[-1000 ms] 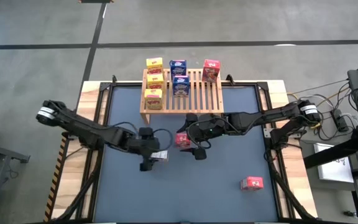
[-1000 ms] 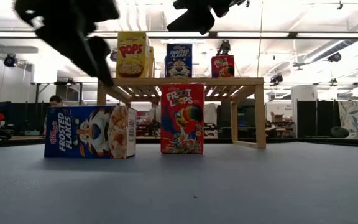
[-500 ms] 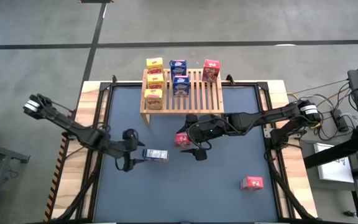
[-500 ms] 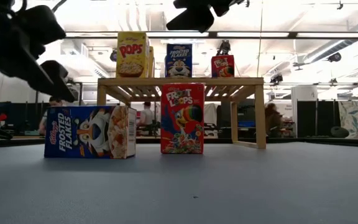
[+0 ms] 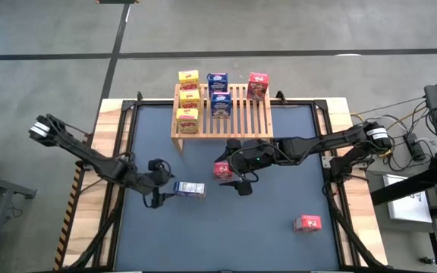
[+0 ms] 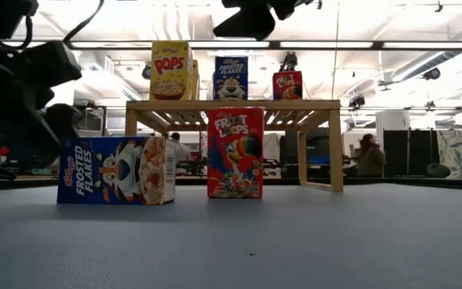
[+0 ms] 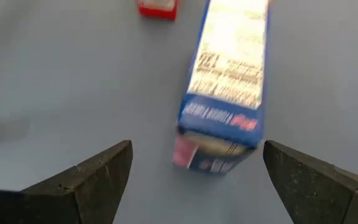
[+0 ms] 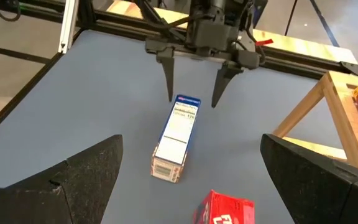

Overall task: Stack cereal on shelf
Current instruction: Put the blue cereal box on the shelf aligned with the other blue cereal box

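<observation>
A blue cereal box [image 5: 190,189] lies on its side on the table mat, also in the low view [image 6: 117,170]. My left gripper [image 5: 169,189] is open and low at the box's left end; its fingers stand on either side of that end [image 7: 219,140] without touching. A red cereal box [image 5: 223,170] stands upright in front of the shelf [image 5: 241,114]. My right gripper [image 5: 234,165] is open and empty, high above and just right of it. The shelf holds three yellow boxes [image 5: 188,97], two blue [image 5: 219,102] and one red [image 5: 257,86].
Another red box [image 5: 308,223] lies on the mat at the near right. The shelf's right half [image 5: 256,117] has bare slats. People move in the room behind the table [image 6: 370,152].
My left gripper has drawn back from above the blue box toward the table's left edge and come down low at the box's left end. The box has stayed where it was.
</observation>
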{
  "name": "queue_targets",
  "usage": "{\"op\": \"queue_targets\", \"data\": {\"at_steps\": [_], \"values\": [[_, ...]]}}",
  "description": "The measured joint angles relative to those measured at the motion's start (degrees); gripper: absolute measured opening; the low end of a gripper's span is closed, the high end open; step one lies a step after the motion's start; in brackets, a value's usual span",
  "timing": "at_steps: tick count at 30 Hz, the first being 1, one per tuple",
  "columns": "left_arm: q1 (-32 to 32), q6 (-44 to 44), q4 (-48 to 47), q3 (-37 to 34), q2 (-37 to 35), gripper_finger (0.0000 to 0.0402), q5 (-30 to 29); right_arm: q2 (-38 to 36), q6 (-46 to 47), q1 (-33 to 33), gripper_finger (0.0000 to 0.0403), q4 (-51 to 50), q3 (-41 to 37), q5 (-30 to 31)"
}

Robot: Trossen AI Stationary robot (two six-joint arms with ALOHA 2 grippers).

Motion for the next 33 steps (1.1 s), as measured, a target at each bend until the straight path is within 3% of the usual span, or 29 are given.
{"op": "queue_targets", "data": {"at_steps": [21,33], "values": [[0.1,3.8,11.4,0.1,15.9,0.0344,0.0,0.0,0.0,0.0,0.037,1.2,0.0,0.0],[1.5,4.9,15.0,0.1,19.1,0.0258,-0.1,0.0,0.0,0.0,0.037,0.9,0.0,0.0]]}}
